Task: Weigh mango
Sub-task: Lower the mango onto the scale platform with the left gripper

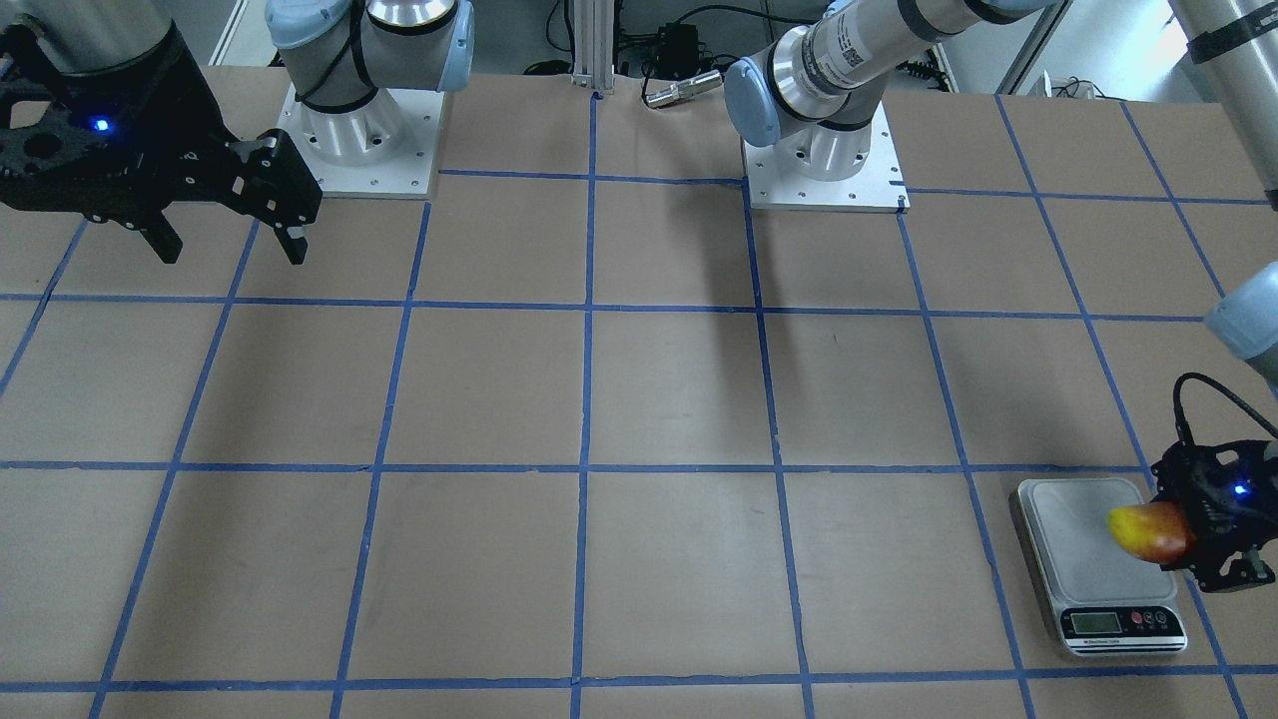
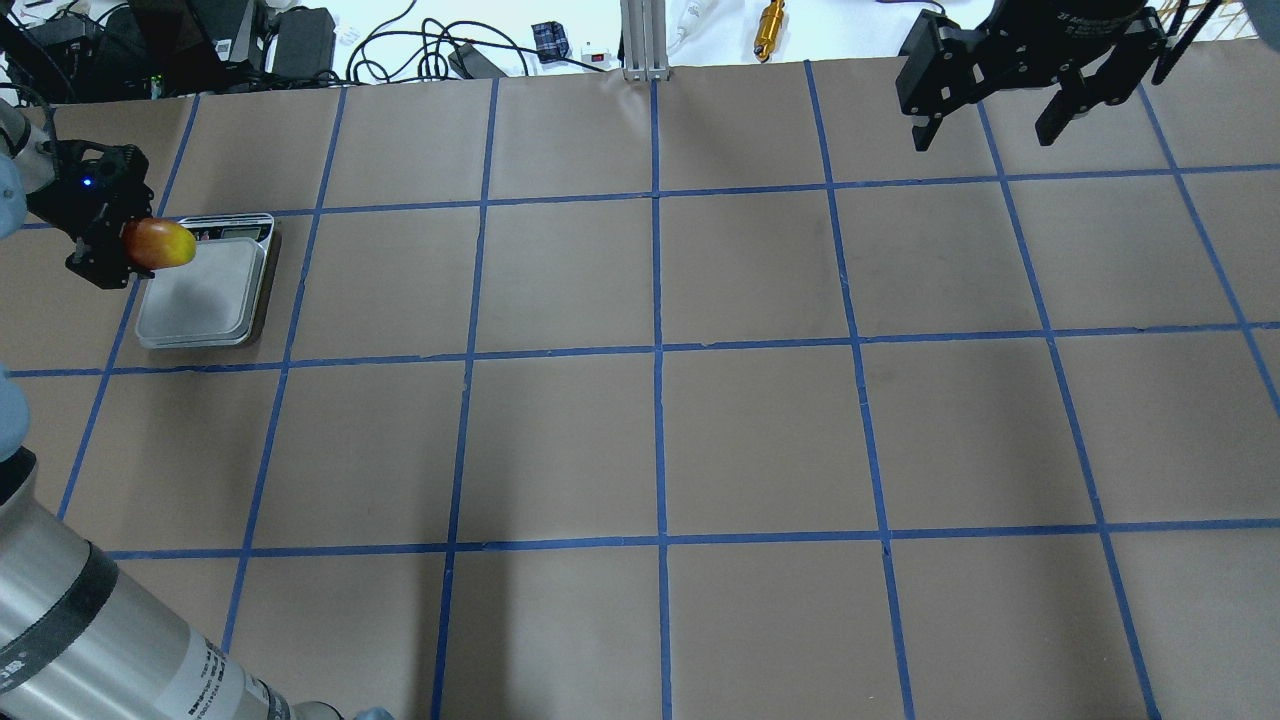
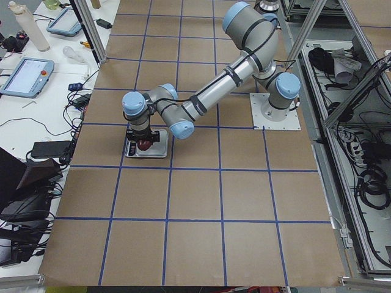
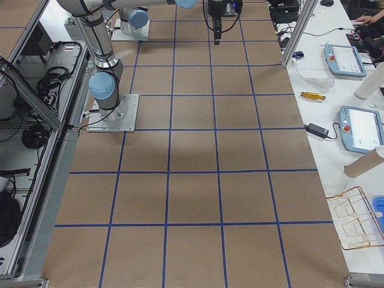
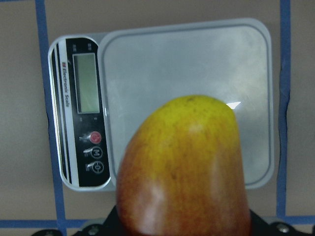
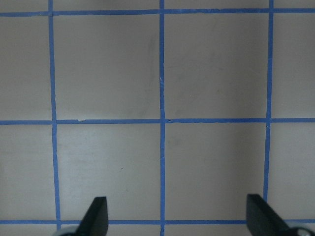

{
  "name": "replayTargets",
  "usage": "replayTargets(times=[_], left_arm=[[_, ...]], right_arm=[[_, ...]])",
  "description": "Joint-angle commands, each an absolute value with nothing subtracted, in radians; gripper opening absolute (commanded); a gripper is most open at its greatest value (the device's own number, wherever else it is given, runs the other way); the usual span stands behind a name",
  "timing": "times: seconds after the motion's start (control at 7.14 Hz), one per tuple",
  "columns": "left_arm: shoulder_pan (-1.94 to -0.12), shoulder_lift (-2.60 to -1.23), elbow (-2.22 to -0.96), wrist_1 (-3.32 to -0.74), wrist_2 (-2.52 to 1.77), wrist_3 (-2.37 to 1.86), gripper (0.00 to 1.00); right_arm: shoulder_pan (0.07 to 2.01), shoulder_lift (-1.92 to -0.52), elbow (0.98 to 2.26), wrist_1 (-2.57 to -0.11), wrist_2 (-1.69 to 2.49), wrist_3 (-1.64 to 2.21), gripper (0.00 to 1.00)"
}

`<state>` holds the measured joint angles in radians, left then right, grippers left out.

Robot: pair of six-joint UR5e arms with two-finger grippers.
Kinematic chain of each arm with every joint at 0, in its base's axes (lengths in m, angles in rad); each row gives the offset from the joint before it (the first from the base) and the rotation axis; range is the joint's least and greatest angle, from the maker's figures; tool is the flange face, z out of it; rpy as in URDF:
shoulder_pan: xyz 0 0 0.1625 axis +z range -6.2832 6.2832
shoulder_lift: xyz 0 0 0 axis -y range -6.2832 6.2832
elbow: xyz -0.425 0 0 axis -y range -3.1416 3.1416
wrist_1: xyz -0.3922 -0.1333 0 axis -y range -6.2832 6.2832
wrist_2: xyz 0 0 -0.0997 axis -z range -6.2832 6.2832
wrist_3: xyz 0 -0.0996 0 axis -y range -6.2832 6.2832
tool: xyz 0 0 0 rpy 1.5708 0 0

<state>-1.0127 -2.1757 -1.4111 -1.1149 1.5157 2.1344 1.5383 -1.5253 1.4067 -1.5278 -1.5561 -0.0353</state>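
Pickup looks done: you see the left claw [image 1: 1198, 539] clenched on the mango [image 1: 1148, 530], over the scale [image 1: 1078, 519] near the counter's far-left corner | right claw [image 2: 982, 135] released, empty at the right edge | left to do, by my read: lower, let go, read weight

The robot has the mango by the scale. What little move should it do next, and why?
Probably lower the mango gently onto the scale, nearer its plate's middle. The left pincer grips it, and it seems to hang over the plate's edge.
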Motion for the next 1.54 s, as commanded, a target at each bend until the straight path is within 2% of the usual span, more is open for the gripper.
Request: replayTargets(times=[0.0,0.42,0.56,0.7,1.12,1.4], left_arm=[[-1.023,-2.181,-1.463,-1.037,1.496,2.121,0.00],[-1.023,-2.197,-1.491,-1.003,1.493,2.120,0.00],[-1.023,-2.203,-1.493,-1.005,1.493,2.121,0.75],[-1.022,-2.204,-1.486,-1.005,1.497,2.120,1.00],[-1.025,-2.145,-1.474,-1.020,1.506,2.126,1.00],[-1.022,-2.041,-1.445,-1.167,1.525,2.129,1.00]], right_arm=[[1.539,-1.525,1.407,-1.528,-1.557,-0.035,1.00],[1.539,-1.526,1.407,-1.528,-1.557,-0.035,1.00],[1.539,-1.526,1.407,-1.528,-1.557,-0.035,1.00],[1.539,-1.525,1.407,-1.528,-1.557,-0.035,1.00],[1.539,-1.525,1.407,-1.528,-1.557,-0.035,1.00],[1.539,-1.525,1.407,-1.528,-1.557,-0.035,1.00]])
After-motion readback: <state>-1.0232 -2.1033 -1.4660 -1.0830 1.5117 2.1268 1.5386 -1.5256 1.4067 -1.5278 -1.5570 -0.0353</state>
